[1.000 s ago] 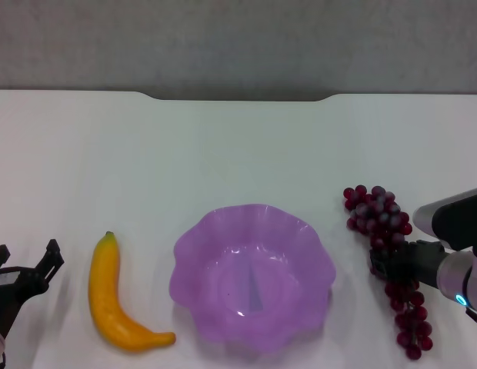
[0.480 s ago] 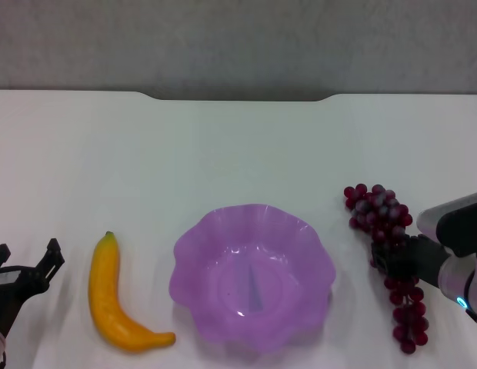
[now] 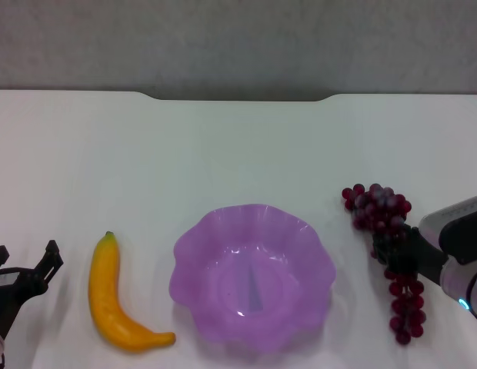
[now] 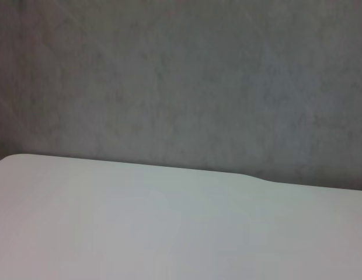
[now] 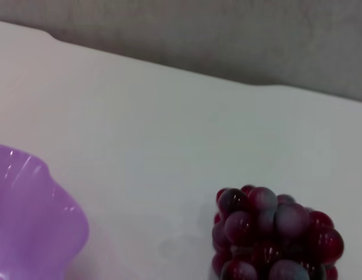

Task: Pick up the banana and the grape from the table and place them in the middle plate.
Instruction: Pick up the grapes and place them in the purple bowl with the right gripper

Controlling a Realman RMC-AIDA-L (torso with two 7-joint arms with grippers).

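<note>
Now the right gripper (image 3: 394, 252), clamped on the grape (image 3: 386, 231), is lifting it right of the middle plate (image 3: 252, 277), while the banana (image 3: 115, 300) lies left, by the open left gripper (image 3: 25, 265).

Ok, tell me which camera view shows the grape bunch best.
The head view: it shows the whole grape bunch, with the right claw at its middle. The right wrist view catches only its rounded end, cut off by the frame edge. The left wrist view shows none of it.
</note>
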